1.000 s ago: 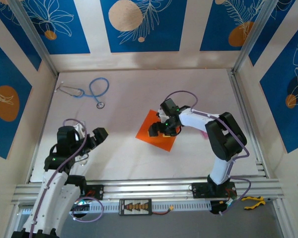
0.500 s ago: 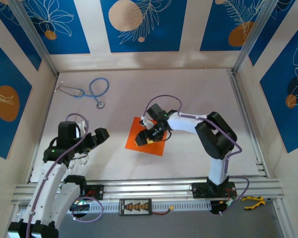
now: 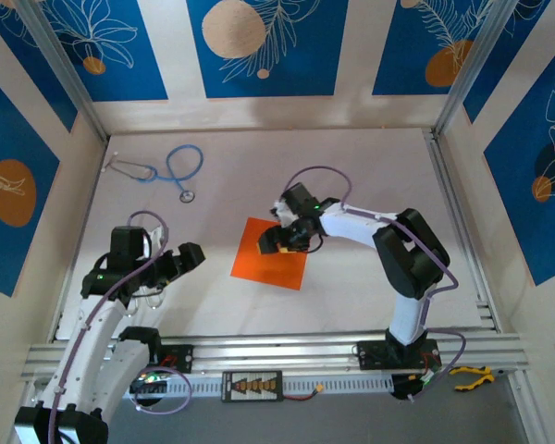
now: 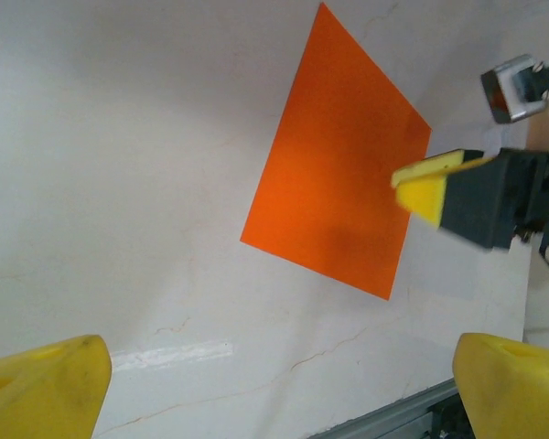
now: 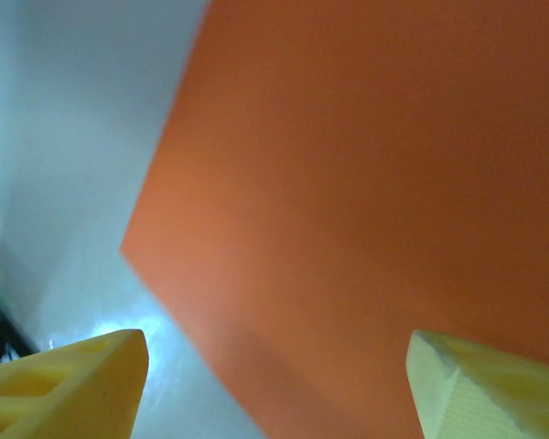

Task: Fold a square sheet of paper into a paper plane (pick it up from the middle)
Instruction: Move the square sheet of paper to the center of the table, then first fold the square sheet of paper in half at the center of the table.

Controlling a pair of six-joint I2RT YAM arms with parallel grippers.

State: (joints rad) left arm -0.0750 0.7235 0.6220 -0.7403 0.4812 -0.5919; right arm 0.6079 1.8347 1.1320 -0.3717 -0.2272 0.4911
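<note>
Left gripper [image 3: 187,256] is recorded nearest the arm bases, jaws spread wide and nothing held; in its wrist view [image 4: 284,384] bare table [image 4: 119,183] is seen between the two yellow fingertips. Ahead of this gripper and off to its right, the square sheet of paper [image 3: 264,268] is found lying flat on the table, unfolded, no crease made out. Being square, no long axis is shown; it is turned slightly out of line with the table edges, so one corner is pointed away from the bases and another back toward them. Right gripper [image 3: 272,242] is poised over the sheet's far right part, fingers directed down at the paper. From its wrist [image 5: 274,366] the fingertips are seen well apart with orange paper [image 5: 366,183] spread under and ahead of them; nothing is gripped. Contact between pads and paper cannot be told. Farthest, well beyond the left gripper, a blue stethoscope [image 3: 171,171] is noted on the table.
</note>
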